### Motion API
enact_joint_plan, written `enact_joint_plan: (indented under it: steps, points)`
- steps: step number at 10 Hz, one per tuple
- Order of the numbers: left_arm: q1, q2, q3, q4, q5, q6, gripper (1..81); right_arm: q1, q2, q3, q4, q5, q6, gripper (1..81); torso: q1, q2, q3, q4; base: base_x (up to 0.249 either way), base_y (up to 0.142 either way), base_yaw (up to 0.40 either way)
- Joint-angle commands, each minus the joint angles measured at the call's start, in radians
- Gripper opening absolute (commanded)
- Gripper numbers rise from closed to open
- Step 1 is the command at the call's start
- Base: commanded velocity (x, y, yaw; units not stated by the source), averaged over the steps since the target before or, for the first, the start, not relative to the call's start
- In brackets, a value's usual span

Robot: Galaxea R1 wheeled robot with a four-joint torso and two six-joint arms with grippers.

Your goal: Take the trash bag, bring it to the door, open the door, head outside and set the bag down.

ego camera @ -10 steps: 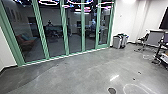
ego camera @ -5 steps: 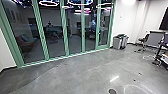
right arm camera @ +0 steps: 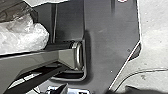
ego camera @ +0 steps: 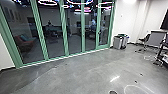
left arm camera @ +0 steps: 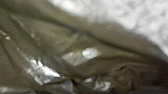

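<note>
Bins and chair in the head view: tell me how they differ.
The bins are mostly grey; the chair looks dark. The bins are boxy, with solid sides; the chair is open underneath. The bins stand near the end of the glass wall, the chair farther from it. Both stand on the floor.
</note>
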Motion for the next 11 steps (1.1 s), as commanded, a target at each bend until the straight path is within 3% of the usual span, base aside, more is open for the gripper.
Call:
enact_joint_plan:
  steps: [1,5,11]
  points:
    - [-0.054,0.000,-0.001,0.005,0.071,0.005,1.0,0.046,0.004,-0.002,-0.002,-0.063,-0.003,81.1,0.000,0.000,0.000,0.000,0.120,0.000,0.000]
    - [-0.054,0.002,-0.001,0.006,0.071,0.005,1.0,0.046,0.003,-0.002,-0.002,-0.063,-0.003,81.1,0.000,0.000,0.000,0.000,0.131,0.000,0.000]
    - [-0.054,0.003,-0.001,0.006,0.073,0.005,1.0,0.046,0.004,-0.002,-0.002,-0.063,-0.003,81.1,0.000,0.000,0.000,0.000,0.147,-0.067,0.000]
